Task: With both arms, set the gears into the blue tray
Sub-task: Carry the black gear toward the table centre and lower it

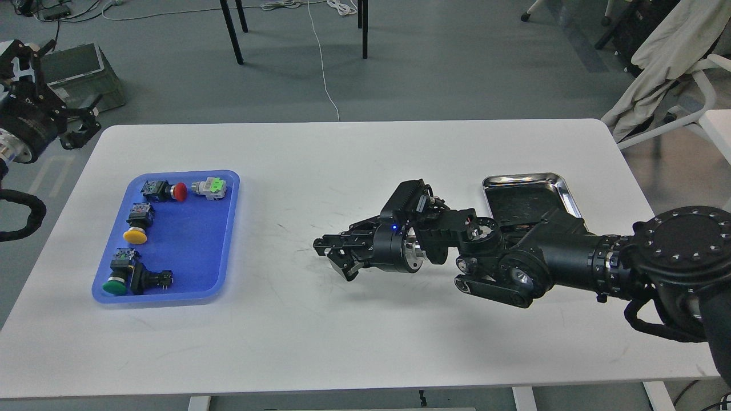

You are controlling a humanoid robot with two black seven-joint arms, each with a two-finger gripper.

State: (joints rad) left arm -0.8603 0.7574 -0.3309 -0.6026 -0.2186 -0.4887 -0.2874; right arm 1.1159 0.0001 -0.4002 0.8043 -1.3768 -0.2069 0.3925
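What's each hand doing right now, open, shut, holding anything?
Left hand: off the table's left edge, open.
Right hand: over the table, fingers apart, nothing visibly held.

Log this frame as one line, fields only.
right gripper: over table centre, state unclear | left gripper: off table's left edge | blue tray: five switches, no gear seen | steel tray: behind right arm

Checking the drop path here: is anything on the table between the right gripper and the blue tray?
Nothing visible. The white table is bare between the right gripper and the rectangular blue plastic tray. Push-button switches fill the tray's left side; its lower right is open. No gear is discernible.
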